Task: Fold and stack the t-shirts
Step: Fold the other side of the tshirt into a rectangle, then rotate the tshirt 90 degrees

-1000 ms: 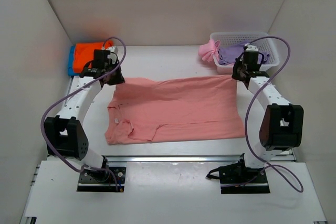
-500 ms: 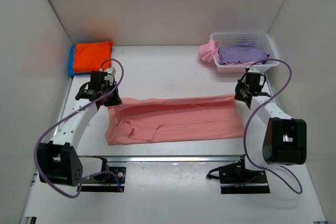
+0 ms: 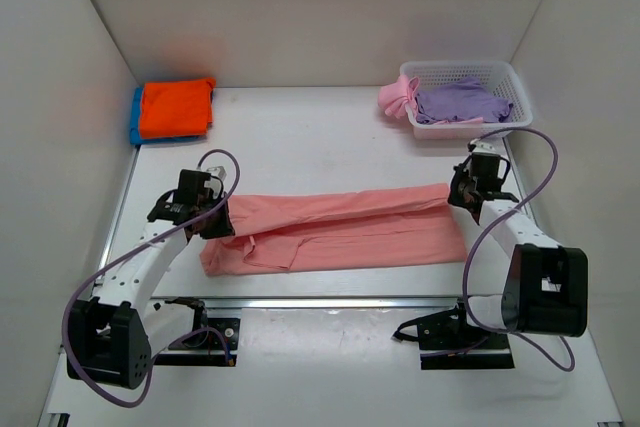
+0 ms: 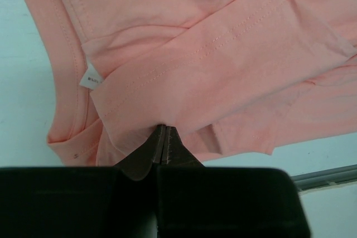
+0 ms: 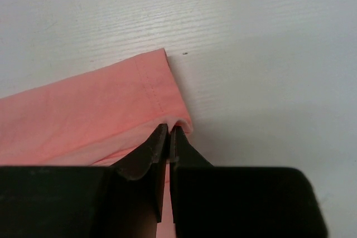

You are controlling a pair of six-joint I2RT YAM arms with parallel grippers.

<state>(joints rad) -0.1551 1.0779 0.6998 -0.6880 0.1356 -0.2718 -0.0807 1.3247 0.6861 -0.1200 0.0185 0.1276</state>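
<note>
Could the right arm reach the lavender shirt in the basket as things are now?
Probably not yet: the right gripper is shut on the salmon-pink shirt. The lavender shirt lies uncovered just beyond it.

Neck label (image 4: 89,79) — print unreadable; blue t-shirt (image 3: 135,122) mostly hidden.

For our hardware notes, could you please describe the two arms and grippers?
The left arm and right arm have white links and boxy black joints; a purple cable loops along each. The left gripper and right gripper are black with tapered fingers.
</note>
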